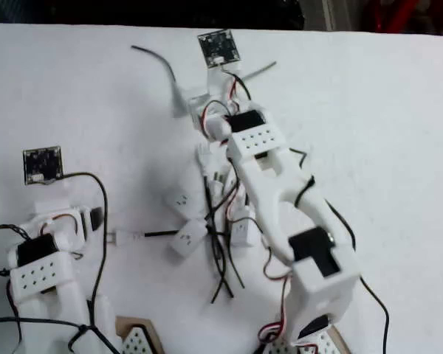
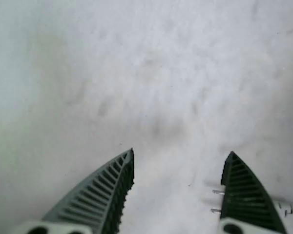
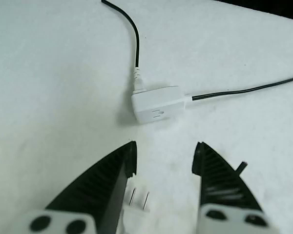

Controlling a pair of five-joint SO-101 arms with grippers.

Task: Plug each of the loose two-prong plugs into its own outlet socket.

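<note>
While the right claw (image 3: 166,145) hangs released and wide, a two-prong plug (image 3: 138,200) lies between its fingers (image 3: 107,180); just beyond, a white socket block (image 3: 157,107) rests on the bench (image 3: 49,73). Left claw (image 2: 181,152) gapes too, another plug's prongs (image 2: 216,192) beside one finger.

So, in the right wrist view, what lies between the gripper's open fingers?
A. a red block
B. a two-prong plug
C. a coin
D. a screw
B: two metal prongs of a plug show between the open fingers of the right gripper, pointing toward the outlet socket ahead.
</note>
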